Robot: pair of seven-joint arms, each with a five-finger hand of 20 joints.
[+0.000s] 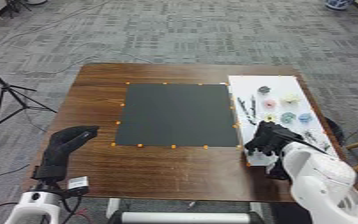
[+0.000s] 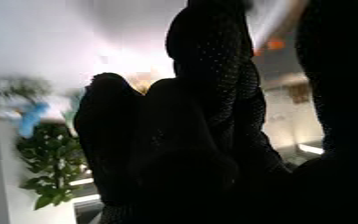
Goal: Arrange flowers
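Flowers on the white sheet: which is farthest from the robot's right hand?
The dark flower, at the far end, beyond the pink one and pale yellow one.

- Brown wooden rectangular table [image 1: 94, 112]: darker grain streaks.
- Flat square mat [image 1: 175, 115]: plain dark grey-green, small orange markers [image 1: 174, 146] along edges.
- Flat rectangular white sheet [image 1: 243, 83]: orange marks at edges.
- Small round flower heads: dark grey [image 1: 264, 90], pink [image 1: 270, 104], pale cream-yellow [image 1: 290, 98], yellow [image 1: 270, 118], grey-green [image 1: 288, 118], blue [image 1: 305, 118].
- Fabric-gloved left hand [image 1: 66, 140], right hand [image 1: 270, 138]: black.
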